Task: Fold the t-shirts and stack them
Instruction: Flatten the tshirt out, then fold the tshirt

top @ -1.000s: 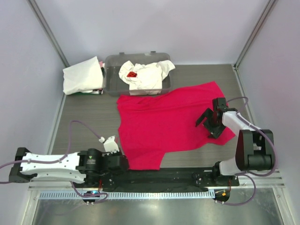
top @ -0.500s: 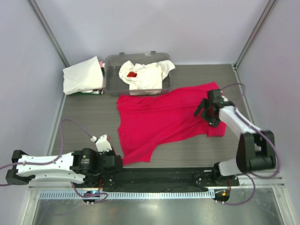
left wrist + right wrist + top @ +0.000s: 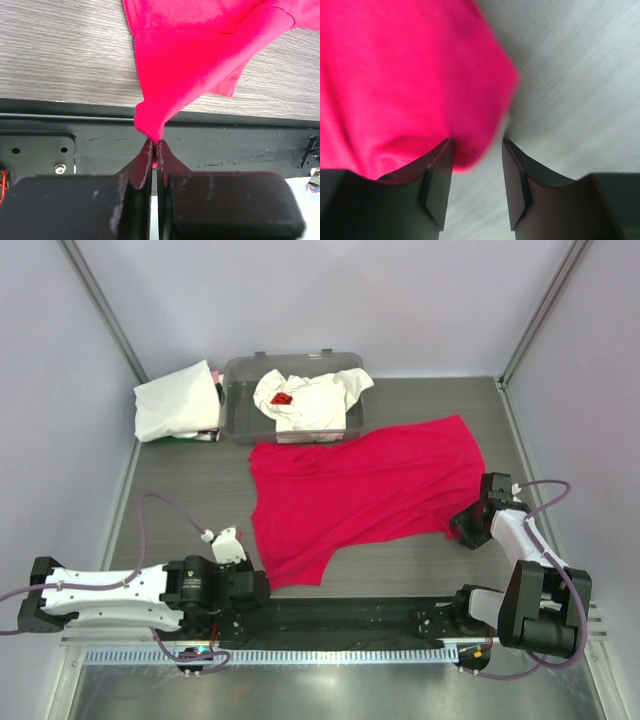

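Crimson t-shirt (image 3: 190, 50) corner between closed left fingers (image 3: 142, 167).

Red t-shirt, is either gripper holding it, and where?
The left gripper is shut on the near left corner of the crimson cloth t-shirt. The right gripper stands open astride its right edge, not pinching.

The worktop (image 3: 190, 490) is grey wood-grain. A red shirt (image 3: 360, 490) lies spread over its centre and right half. A clear tub (image 3: 236, 415) stands at the far edge, just beyond the shirt. A white shirt (image 3: 172, 402) lies just beside the tub's left wall. A black rail (image 3: 350, 615) borders the near edge.
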You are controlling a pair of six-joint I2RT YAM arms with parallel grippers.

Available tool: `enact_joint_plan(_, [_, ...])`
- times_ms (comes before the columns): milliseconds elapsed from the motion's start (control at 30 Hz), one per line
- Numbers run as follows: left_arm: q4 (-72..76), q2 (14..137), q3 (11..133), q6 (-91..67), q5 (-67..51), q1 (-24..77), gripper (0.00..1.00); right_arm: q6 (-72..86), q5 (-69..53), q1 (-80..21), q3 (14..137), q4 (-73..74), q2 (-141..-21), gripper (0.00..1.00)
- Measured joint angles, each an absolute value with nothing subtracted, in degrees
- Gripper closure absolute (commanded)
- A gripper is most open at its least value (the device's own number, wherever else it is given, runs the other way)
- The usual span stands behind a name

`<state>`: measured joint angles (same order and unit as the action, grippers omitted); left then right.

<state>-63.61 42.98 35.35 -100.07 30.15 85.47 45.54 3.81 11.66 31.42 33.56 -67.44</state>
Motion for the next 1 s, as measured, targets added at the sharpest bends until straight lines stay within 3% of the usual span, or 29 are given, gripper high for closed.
enact_joint_plan(33, [-63.5,42.9,35.3,-100.1,30.2,85.5,1.0,45.9,3.4,11.7,31.5,32.4,-67.6,0.63])
enact_joint_plan(67, [-63.5,42.6,35.3,-100.1,30.2,85.5,1.0,45.9,2.9,11.8,31.4,31.2,-68.0,0.67])
enact_joint_plan(267, [-64.1,39.8,35.0,-100.1,30.3,85.5,1.0,46.3,-1.0,11.9,31.1,24.6,-70.6,0.71])
enact_joint_plan(300, [-64.2,39.4,35.0,-100.1,30.5,85.5,1.0,46.2,-1.4,11.9,31.1,23.8,-70.8,0.81])
enact_joint_plan(400, [-65.2,37.7,35.1,-100.1,31.0,85.5,1.0,45.2,-2.2,11.9,31.1,22.9,-71.4,0.99])
enact_joint_plan(533, [-69.3,37.9,39.2,-99.8,31.9,85.4,1.0,44.5,-1.6,11.9,33.5,28.4,-69.7,0.99])
enact_joint_plan(800, [-73.9,41.9,54.2,-95.6,34.0,85.4,1.0,43.5,2.1,12.1,43.8,42.5,-54.7,0.99])
enact_joint_plan(1000, [-74.0,44.7,56.2,-93.2,34.4,85.4,1.0,43.5,3.4,12.1,44.4,50.4,-49.2,0.99])
